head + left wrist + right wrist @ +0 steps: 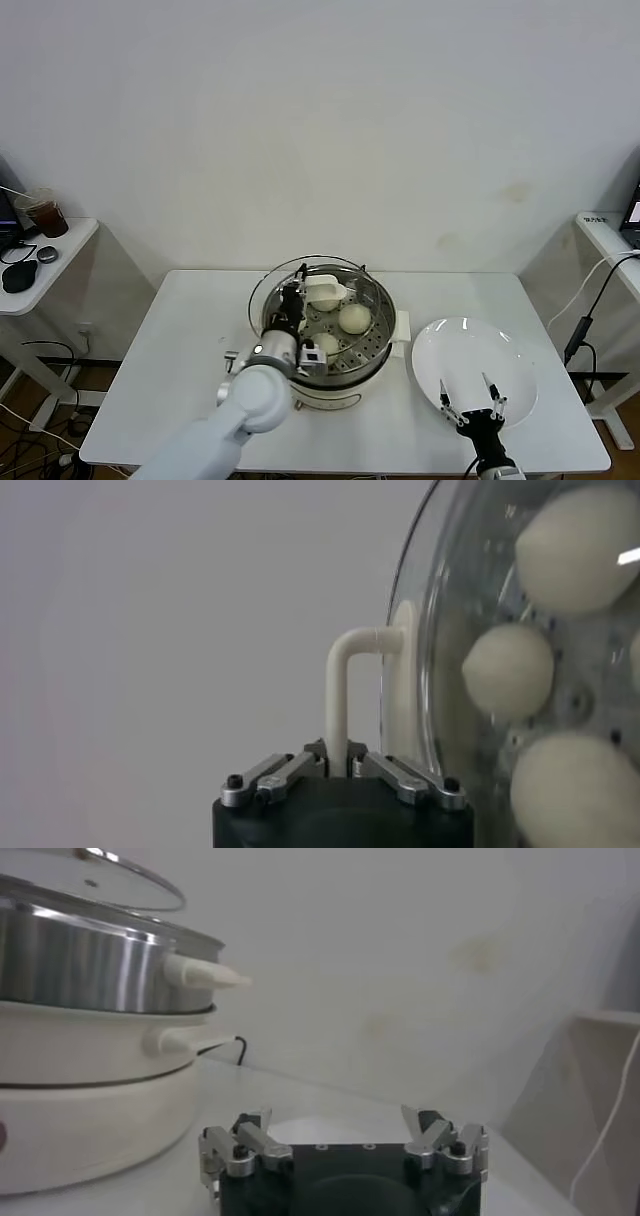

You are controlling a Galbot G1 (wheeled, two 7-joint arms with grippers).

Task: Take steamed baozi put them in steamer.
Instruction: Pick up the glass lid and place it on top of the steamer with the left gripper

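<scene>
The steamer (386,330) stands mid-table, a steel pot on a cream-white base. Cream-white baozi (354,318) lie on its perforated tray. My left gripper (292,300) is shut on the white handle (325,292) of the round glass lid (268,290), holding the lid tilted over the steamer's left side. In the left wrist view the gripper (338,760) clamps the handle (340,690), and three baozi (508,670) show through the lid (425,610). My right gripper (470,405) is open and empty above the near edge of the white plate (470,350).
The right wrist view shows the steamer's steel wall (90,968), its side handle (205,973) and the lid (100,873) above it, to one side of my right gripper (340,1123). A side table with a cup (45,212) stands far left. Another table and cables (590,300) stand at right.
</scene>
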